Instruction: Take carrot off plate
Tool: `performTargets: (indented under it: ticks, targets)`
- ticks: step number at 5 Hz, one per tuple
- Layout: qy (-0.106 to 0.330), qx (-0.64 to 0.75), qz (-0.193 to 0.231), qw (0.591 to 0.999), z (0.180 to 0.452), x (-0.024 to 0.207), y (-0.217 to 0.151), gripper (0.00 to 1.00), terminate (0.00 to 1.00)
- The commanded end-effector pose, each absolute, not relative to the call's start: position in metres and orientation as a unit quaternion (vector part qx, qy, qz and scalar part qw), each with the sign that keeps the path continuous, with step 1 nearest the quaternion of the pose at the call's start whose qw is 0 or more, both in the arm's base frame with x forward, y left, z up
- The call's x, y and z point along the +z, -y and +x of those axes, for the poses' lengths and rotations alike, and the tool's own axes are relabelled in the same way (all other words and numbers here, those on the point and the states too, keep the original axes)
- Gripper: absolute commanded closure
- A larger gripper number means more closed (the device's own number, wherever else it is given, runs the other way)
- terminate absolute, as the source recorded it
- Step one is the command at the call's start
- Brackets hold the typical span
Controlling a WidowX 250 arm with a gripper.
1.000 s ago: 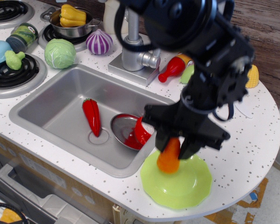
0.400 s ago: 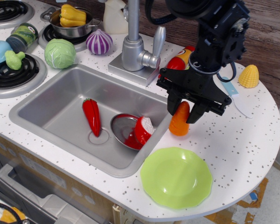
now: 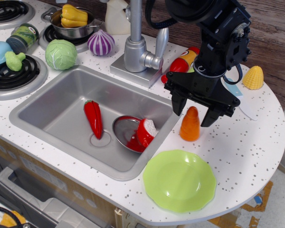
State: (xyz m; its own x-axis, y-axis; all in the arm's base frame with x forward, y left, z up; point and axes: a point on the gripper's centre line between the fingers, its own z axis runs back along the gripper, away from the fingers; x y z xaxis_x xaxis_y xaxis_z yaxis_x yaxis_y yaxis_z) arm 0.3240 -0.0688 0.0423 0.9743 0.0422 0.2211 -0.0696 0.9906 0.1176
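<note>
gripper (image 3: 195,109) open over carrot (image 3: 190,124)

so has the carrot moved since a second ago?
Yes. The carrot left the plate and now stands upright on the counter beside the sink, under the open gripper.

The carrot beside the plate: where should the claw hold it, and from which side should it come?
Probably grip the carrot around its middle tiers, coming from above. It stands upright on the counter, tip up, and the open claw already hangs over it.
</note>
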Motion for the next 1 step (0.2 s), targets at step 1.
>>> performTargets:
  ticks: [1]
  targets:
    - [0.132, 0.023, 0.055, 0.989, 0.3286, 0.0569, 0.0694, 0.00, 1.00]
